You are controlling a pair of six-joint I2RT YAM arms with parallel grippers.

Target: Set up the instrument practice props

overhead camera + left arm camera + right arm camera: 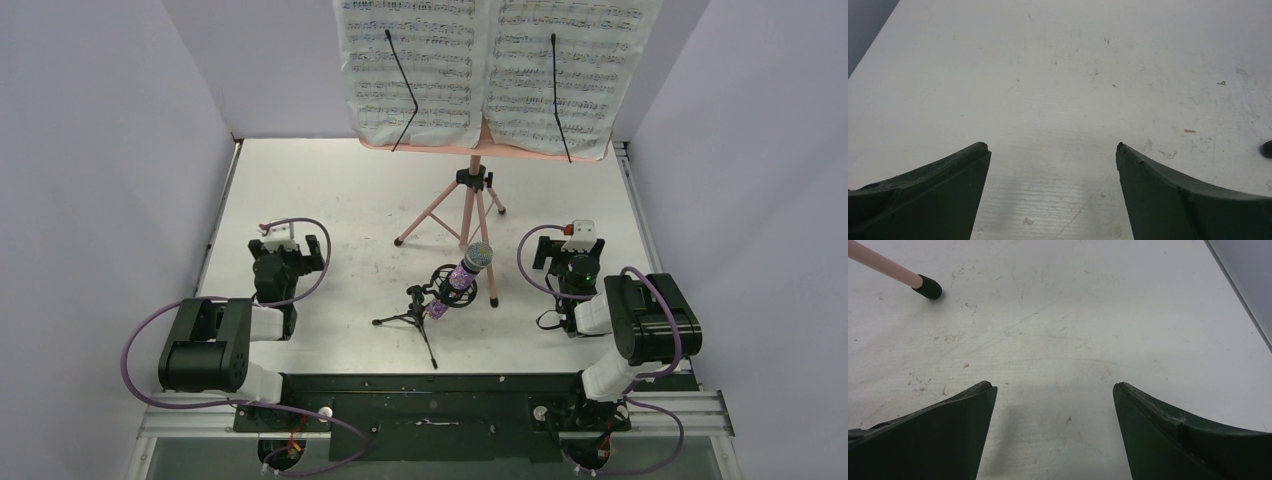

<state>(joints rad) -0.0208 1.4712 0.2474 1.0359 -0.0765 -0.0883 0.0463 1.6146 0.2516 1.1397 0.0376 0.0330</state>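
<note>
Top view: the pink music stand [470, 200] stands upright on the desk [330, 190], with white sheet-music pages [410, 70] spread across its shelf. Just in front of the music stand's legs, the black tripod mic stand [418, 312] carries the purple microphone [460, 282] in its ring, tilted, with the grey head toward the music stand. The left fingers [313, 252] sit well to the left of the music stand and the right fingers [541, 252] near its right.

Left wrist view: the fingers are spread wide and empty above the desk.

Right wrist view: the fingers are wide and empty. One leg of the music stand, with its black foot [928, 286], rests ahead to the left.
</note>
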